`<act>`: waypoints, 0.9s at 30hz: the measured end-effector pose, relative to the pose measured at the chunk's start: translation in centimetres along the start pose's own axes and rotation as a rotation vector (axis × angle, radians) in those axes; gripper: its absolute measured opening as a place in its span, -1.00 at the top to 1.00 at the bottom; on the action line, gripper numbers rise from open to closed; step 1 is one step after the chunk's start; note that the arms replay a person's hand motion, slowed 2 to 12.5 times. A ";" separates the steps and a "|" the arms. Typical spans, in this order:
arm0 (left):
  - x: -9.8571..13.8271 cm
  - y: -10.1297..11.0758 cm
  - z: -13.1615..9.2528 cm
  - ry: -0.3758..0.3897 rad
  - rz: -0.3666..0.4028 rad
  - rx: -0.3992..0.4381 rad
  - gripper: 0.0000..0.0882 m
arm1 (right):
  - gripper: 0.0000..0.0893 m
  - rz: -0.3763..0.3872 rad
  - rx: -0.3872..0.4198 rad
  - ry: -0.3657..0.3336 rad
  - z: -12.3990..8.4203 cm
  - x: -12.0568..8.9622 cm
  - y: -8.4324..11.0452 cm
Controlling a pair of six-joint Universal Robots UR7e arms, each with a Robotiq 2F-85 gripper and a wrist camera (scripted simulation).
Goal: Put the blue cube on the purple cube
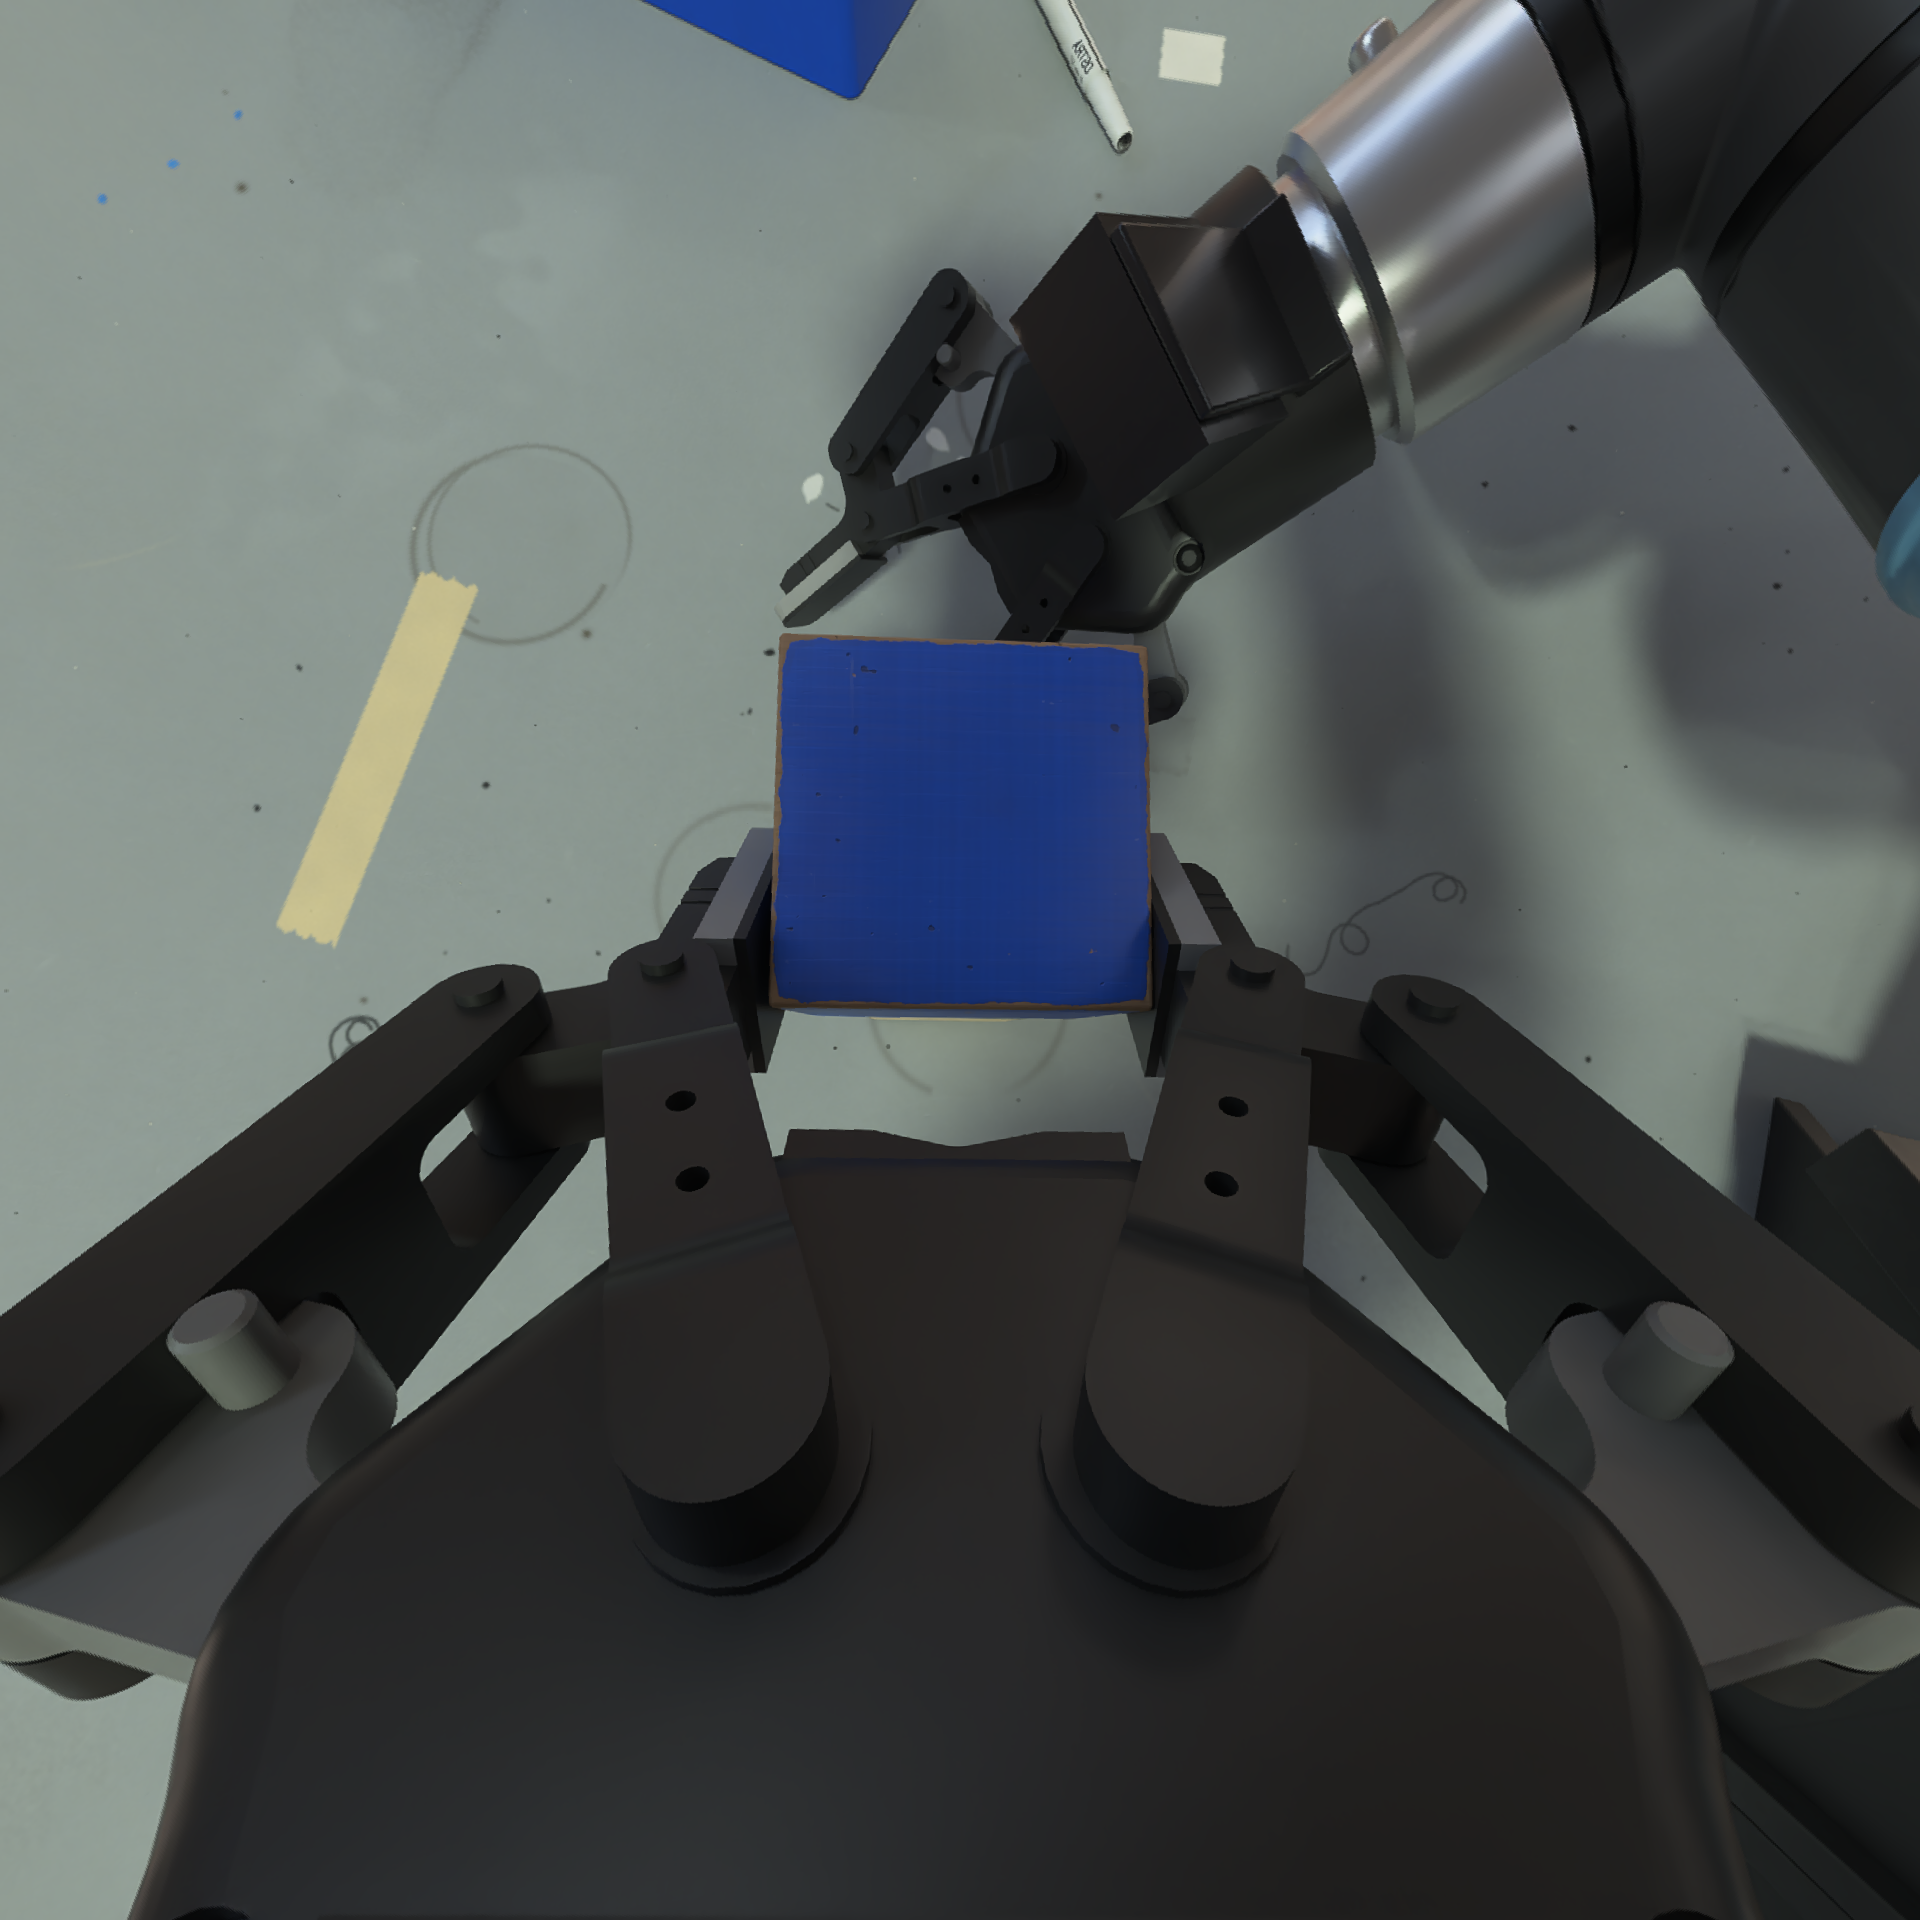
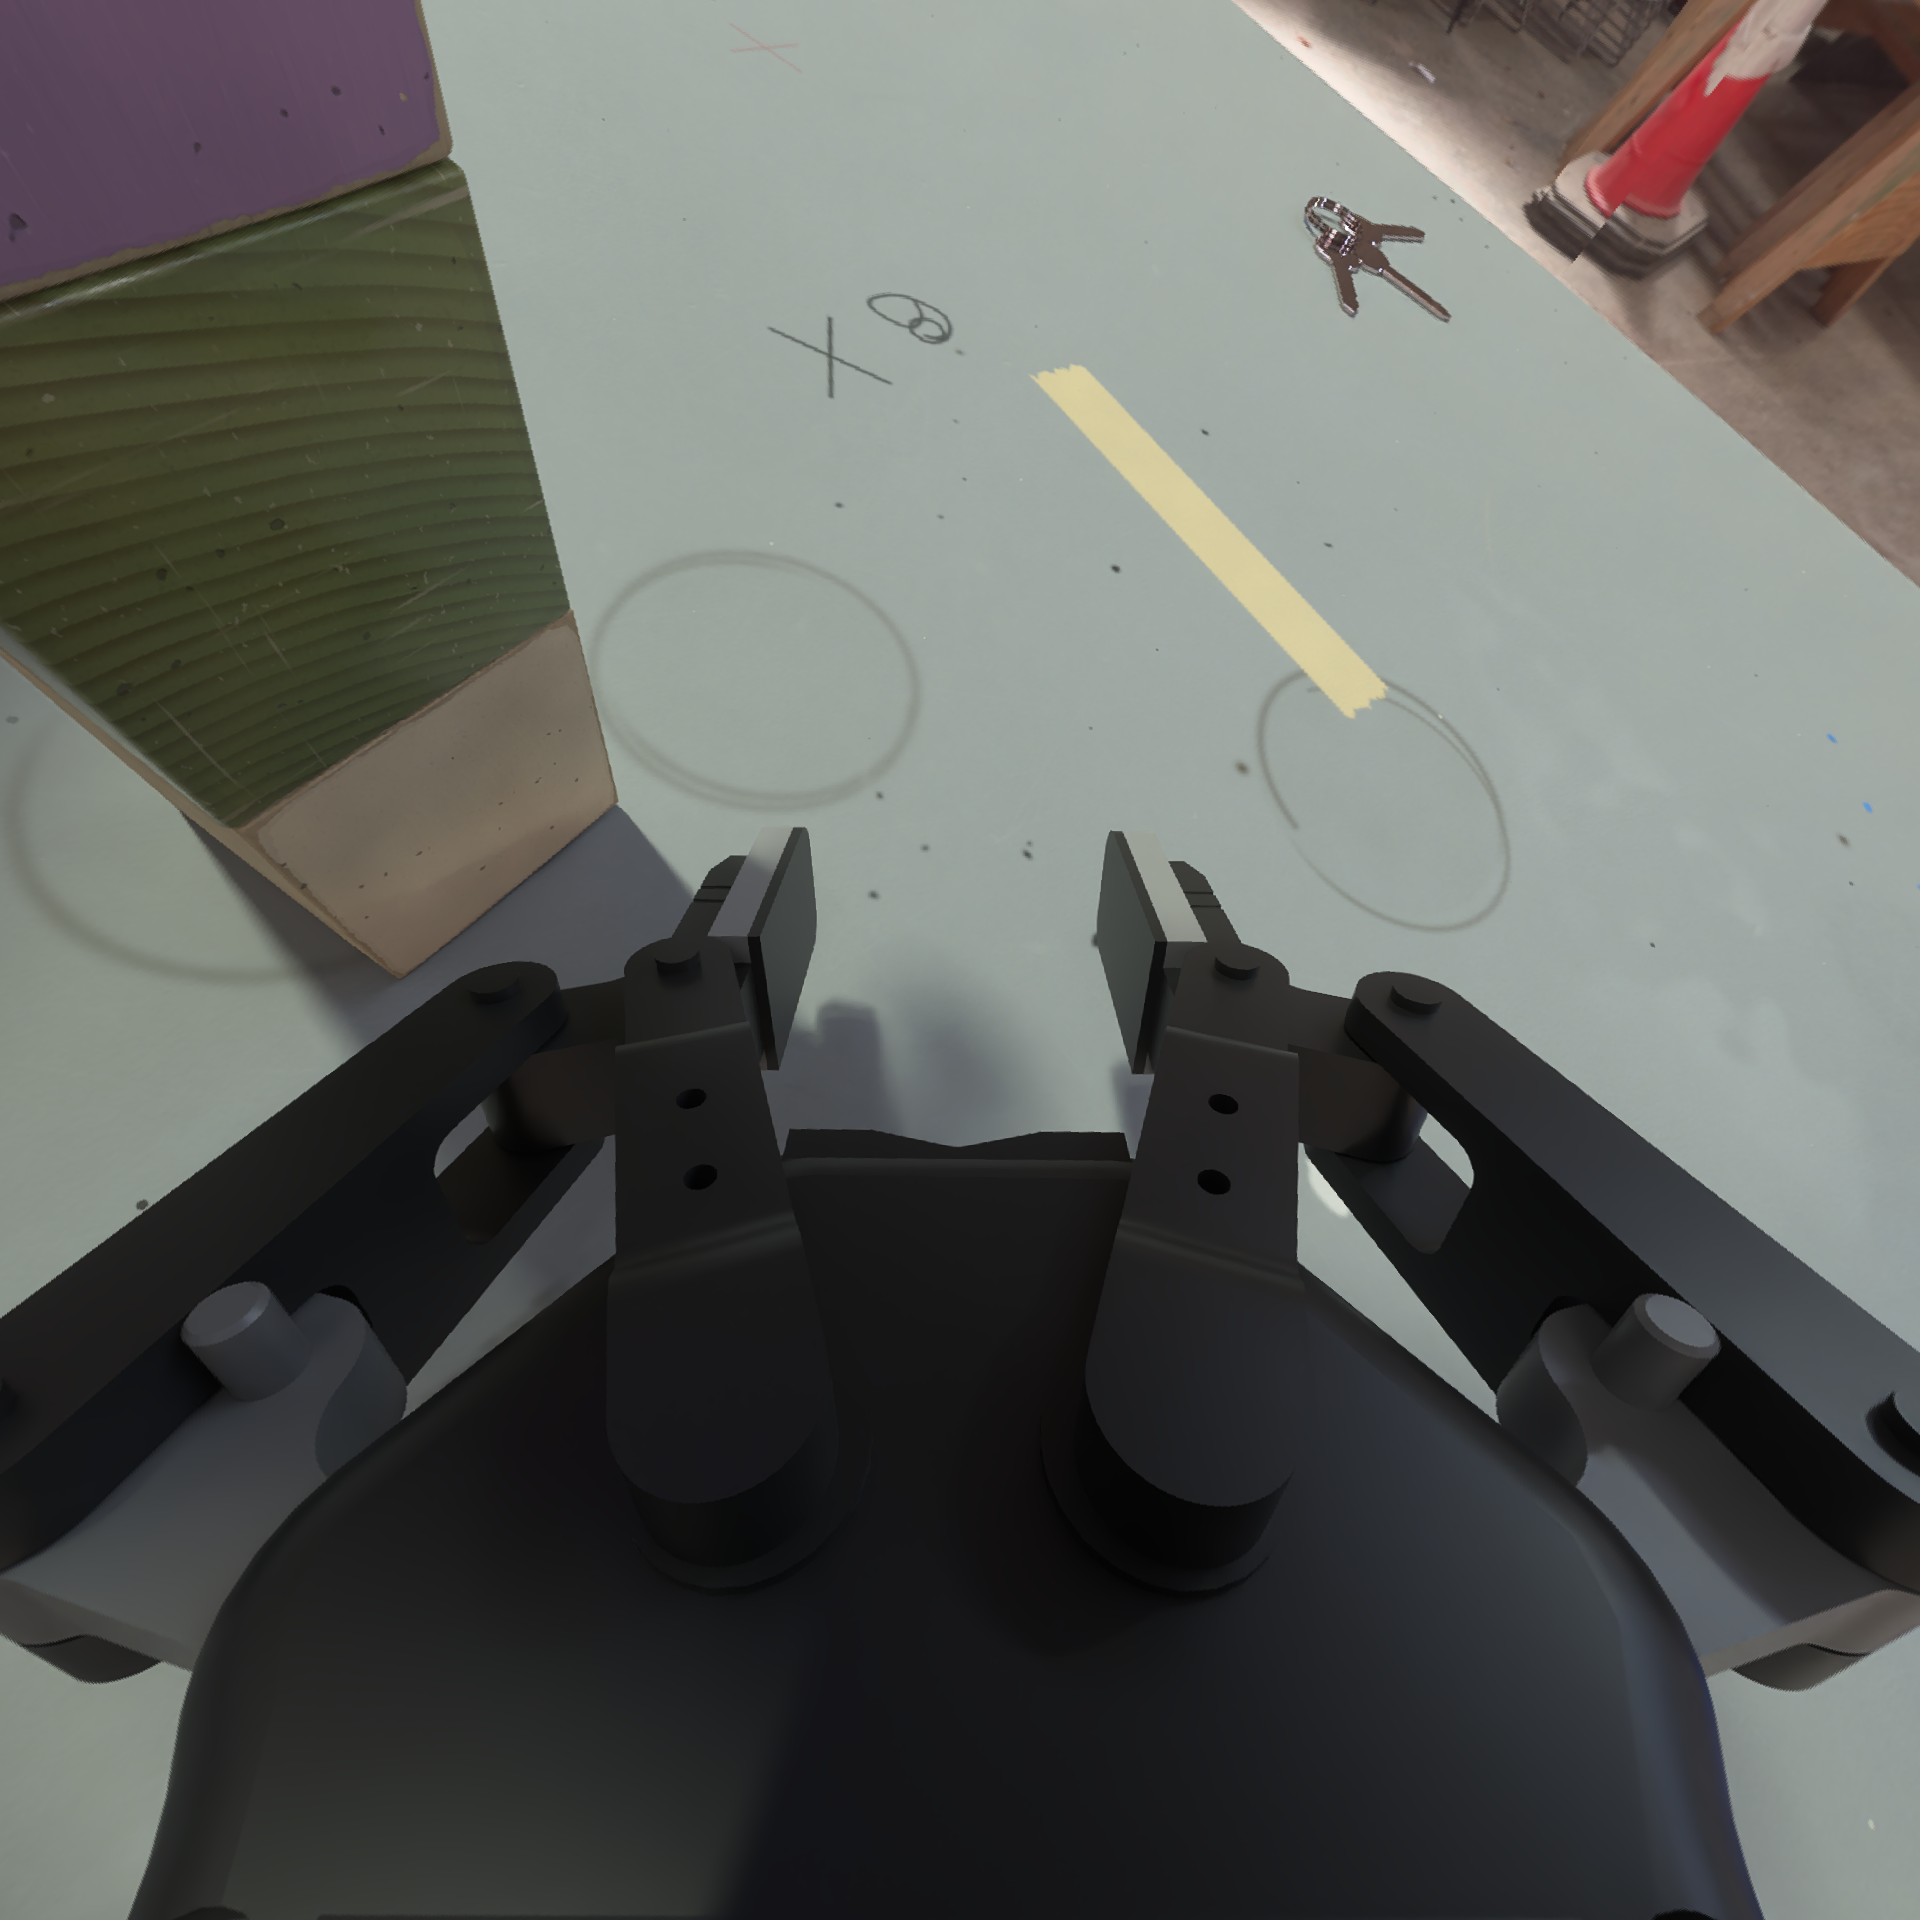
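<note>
My left gripper (image 1: pixel 961 894) is shut on the blue cube (image 1: pixel 961 810), with a pad on its left and right sides. The cube fills the middle of the left wrist view and hides what lies under it. The purple cube (image 2: pixel 208 114) shows at the top left of the right wrist view. It sits on a green cube (image 2: pixel 260 499), which rests on a beige cube (image 2: pixel 447 800). My right gripper (image 2: pixel 956 925) is open and empty, low over the table to the right of this stack. It also shows in the left wrist view (image 1: pixel 925 603), just beyond the blue cube.
A blue wedge-shaped block (image 1: pixel 800 42), a white pen (image 1: pixel 1086 78) and a tape strip (image 1: pixel 374 758) lie on the grey table. Keys (image 2: pixel 1361 255) lie near the table's right edge (image 2: pixel 1621 343). A red cone (image 2: pixel 1662 135) stands on the floor beyond.
</note>
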State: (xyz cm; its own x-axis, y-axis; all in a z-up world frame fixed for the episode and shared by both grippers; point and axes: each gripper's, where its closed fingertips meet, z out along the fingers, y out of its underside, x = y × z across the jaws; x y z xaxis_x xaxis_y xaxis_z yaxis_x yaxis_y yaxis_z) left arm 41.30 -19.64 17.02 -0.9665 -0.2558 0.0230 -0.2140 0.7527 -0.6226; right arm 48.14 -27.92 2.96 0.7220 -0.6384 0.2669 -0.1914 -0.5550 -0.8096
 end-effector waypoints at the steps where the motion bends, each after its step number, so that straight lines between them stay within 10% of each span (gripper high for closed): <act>1: 0.0 0.0 0.0 0.000 0.000 0.001 -0.20 | -0.11 0.000 0.000 0.000 0.0 0.0 0.0; 27: -0.2 0.0 0.0 0.011 -0.017 0.010 -0.20 | -0.11 -0.001 0.001 0.001 0.0 0.0 0.0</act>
State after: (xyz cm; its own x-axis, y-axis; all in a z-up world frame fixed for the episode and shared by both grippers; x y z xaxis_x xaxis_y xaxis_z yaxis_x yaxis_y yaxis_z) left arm 41.46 -19.62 16.98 -0.9642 -0.2617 0.0425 -0.2292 0.7421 -0.6298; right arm 48.12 -27.93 2.98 0.7217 -0.6383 0.2678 -0.1900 -0.5547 -0.8101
